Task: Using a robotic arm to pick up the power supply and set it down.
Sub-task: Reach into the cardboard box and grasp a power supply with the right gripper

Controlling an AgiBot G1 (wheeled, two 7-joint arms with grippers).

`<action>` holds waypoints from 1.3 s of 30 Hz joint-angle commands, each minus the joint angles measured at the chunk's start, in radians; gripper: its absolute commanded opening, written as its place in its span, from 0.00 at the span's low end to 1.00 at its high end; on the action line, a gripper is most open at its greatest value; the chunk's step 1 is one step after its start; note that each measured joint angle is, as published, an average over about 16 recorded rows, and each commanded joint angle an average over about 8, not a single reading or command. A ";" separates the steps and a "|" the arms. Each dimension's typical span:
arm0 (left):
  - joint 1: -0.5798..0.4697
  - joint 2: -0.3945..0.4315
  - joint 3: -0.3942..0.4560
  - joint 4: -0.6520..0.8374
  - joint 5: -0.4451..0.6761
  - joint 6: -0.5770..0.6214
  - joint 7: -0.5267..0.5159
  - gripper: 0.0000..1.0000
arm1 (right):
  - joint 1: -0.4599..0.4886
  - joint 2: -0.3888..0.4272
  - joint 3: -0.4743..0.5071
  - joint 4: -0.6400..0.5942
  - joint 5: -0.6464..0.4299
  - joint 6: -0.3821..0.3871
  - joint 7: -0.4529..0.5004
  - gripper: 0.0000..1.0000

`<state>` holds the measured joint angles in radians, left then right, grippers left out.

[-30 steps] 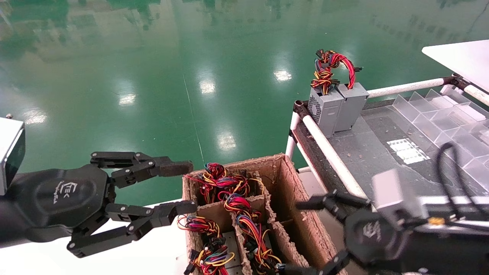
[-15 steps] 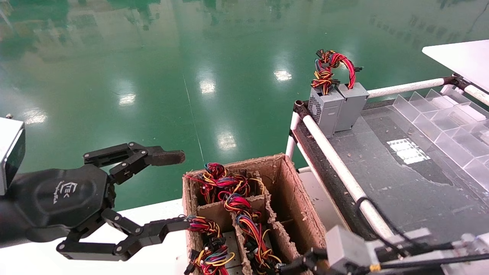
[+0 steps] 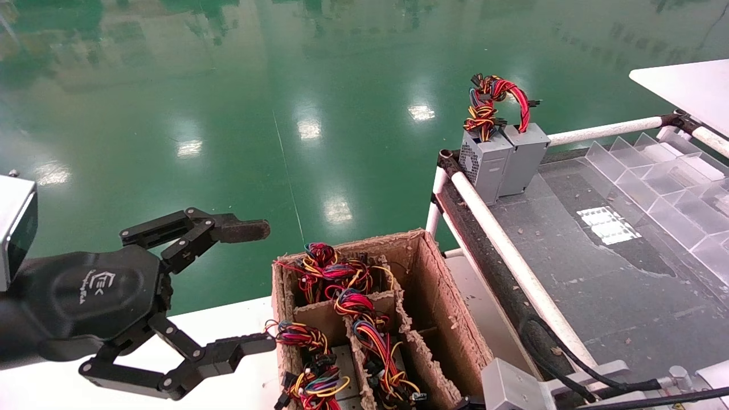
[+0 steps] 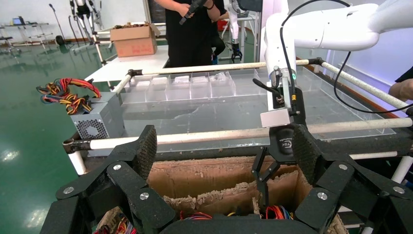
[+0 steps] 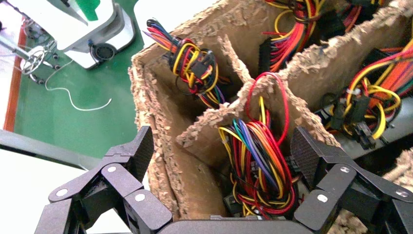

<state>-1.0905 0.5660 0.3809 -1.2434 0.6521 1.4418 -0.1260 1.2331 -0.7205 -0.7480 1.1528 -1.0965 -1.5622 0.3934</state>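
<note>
I start with the brown cardboard carton (image 3: 364, 319), which fills the lower middle of the head view, its ragged dividers cutting it into cells packed with coiled wires. To its right runs the grey workbench (image 3: 598, 267) edged by a white rail (image 3: 501, 239); two finished units stand at its far corner.

My right gripper (image 5: 221, 146) hangs over the carton with its jaws spread wide, holding nothing. In the head view only its grey wrist box (image 3: 510, 387) shows at the bottom edge. The left gripper (image 3: 250, 285) waits just beside the carton's near-left wall, also spread wide and empty.

The power supply (image 5: 255, 165) I want sits down in a cell directly under the right gripper; only its looped red, yellow, orange and purple wires show in the right wrist view, between the two pads (the metal body is hidden under the wiring and cardboard).

To do this step well, I judge I should come straight down with one pad on each side of the bundle, keeping clear of the torn divider (image 5: 209, 126) beside it. Loose wires could slip, so I'd go deep enough to catch the body or a firmly tied part of the loop before closing.
</note>
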 commanded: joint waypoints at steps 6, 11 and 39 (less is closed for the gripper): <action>0.000 0.000 0.000 0.000 0.000 0.000 0.000 1.00 | -0.008 -0.006 -0.016 -0.045 0.009 0.013 -0.026 0.00; 0.000 0.000 0.000 0.000 0.000 0.000 0.000 1.00 | -0.010 -0.017 -0.027 -0.071 -0.004 0.022 -0.040 0.00; 0.000 0.000 0.000 0.000 0.000 0.000 0.000 1.00 | -0.029 -0.023 -0.022 -0.100 -0.004 0.058 -0.091 0.00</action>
<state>-1.0905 0.5659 0.3810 -1.2434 0.6520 1.4418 -0.1259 1.2039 -0.7421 -0.7696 1.0537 -1.1002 -1.5051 0.3006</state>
